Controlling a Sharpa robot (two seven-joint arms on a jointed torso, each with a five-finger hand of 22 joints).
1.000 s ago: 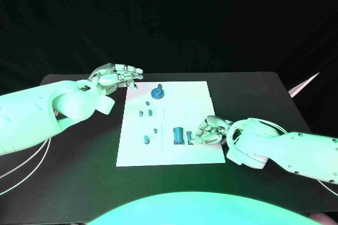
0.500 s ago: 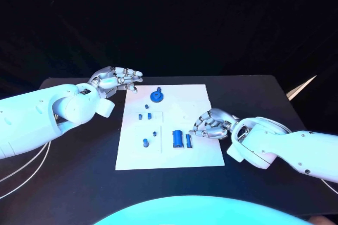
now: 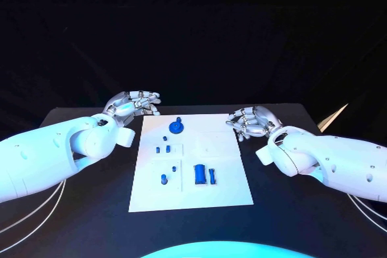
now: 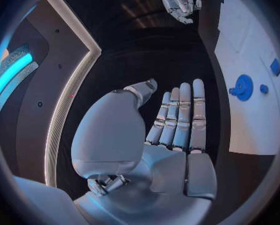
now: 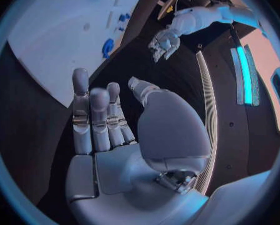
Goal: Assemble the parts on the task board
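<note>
1. While both hands hovered off it, the table (image 3: 89,213) carried the board (image 3: 222,157) at its middle.
2. The left hand (image 3: 133,106) hung over the table just off the board's far left corner, fingers straight and apart, holding nothing.
3. The right hand (image 3: 251,122) hung by the board's far right corner, likewise spread and empty.
4. On the board, a round part (image 3: 177,124) lay near the far edge.
5. Two bars (image 3: 204,174) lay flat toward the near side, with smaller parts (image 3: 164,149) to their left and between them and the round part.
</note>
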